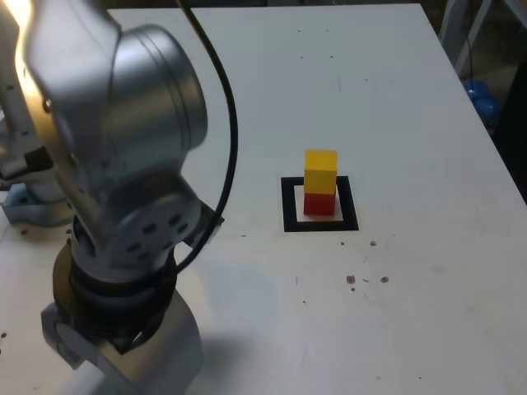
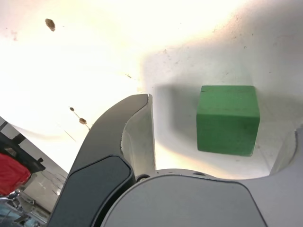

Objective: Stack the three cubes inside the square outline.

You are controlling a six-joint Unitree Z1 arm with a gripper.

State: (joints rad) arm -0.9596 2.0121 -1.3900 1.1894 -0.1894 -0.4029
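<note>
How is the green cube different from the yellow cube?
The green cube is green; the yellow cube is yellow. The green cube rests on the white table by itself, with nothing under or on it; the yellow cube sits on the red cube, inside the black square. The green cube lies between the open fingers; the yellow cube stands clear of the arm. Both look like plain blocks.
</note>
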